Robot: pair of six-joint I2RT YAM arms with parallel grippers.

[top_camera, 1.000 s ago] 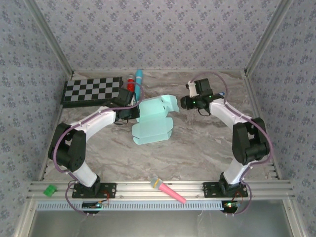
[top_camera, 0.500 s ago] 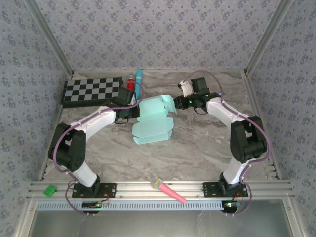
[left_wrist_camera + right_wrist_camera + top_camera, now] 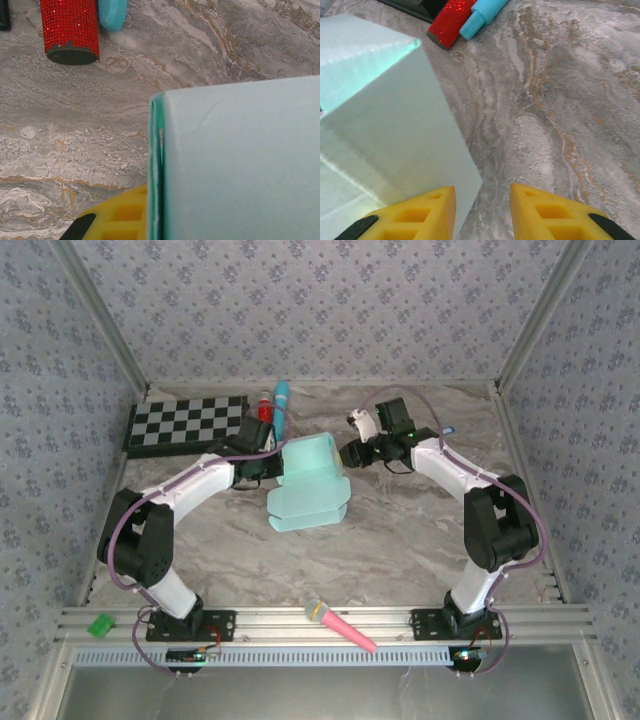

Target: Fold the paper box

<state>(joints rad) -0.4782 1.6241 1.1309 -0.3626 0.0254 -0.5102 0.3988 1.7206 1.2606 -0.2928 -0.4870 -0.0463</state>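
The paper box is pale mint-blue card, partly folded, in the middle of the marble table. Its upper panel stands raised above the lower flaps. My left gripper is shut on the box's left edge. In the left wrist view that edge runs upright past my yellow finger, and the panel covers the other finger. My right gripper is open at the box's right side. In the right wrist view the panel's corner pokes between the open fingertips.
A checkerboard lies at the back left. A red glitter tube and a cyan tube lie just behind the box. A pink microphone-shaped toy and a green block rest on the front rail.
My right gripper has moved left up to the box. The flap that stuck out at the box's upper right has folded in. The left arm has stayed put.
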